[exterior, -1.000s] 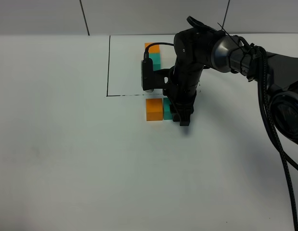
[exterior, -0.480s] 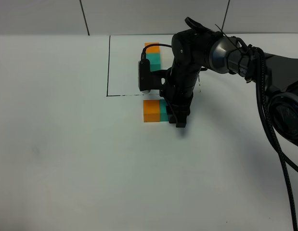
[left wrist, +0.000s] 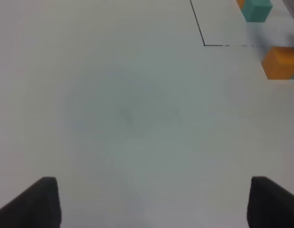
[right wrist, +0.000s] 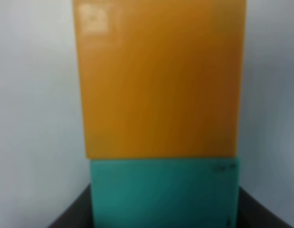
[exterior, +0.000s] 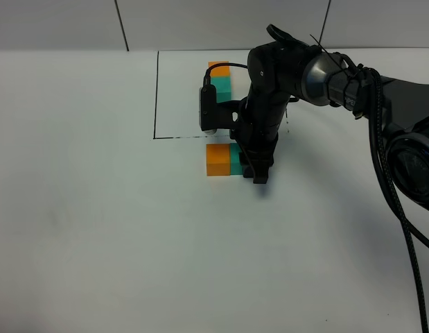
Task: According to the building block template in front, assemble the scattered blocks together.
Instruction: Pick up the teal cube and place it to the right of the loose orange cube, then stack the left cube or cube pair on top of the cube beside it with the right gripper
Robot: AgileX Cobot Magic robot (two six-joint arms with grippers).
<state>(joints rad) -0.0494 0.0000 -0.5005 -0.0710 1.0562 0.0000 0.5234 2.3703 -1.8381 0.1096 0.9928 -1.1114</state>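
**Position of the blocks relative to the pincers**

The teal cube (exterior: 235,161) is held between the fingers of the right pincer (exterior: 258,173), which is pinched on it. In the right wrist view, a dark finger (right wrist: 71,211) is seen against each of two opposite sides of this cube. In the high view most of the cube is covered by the pincer. The orange cube (exterior: 217,159) is seated flush against the teal cube at its 9 o'clock, outside the grip, so that one two-colour bar is formed. Both cubes rest on the white counter (exterior: 96,208).

The building block template (exterior: 220,78) is located at 12 o'clock from this pair, inside the black rectangle (exterior: 156,97). The pair lies just outside the rectangle's near line.

The left pincer (left wrist: 151,190) is spread wide, with nothing between its fingers. It is well apart from all blocks, and the orange cube is seen at 2 o'clock in its wrist view.

**Appearance of the blocks**

Both loose cubes are plain, matte and equal in size. In the right wrist view, a straight seam is seen between them and their side faces are aligned. The template shows its orange cube at the far end and its teal cube at the near end.
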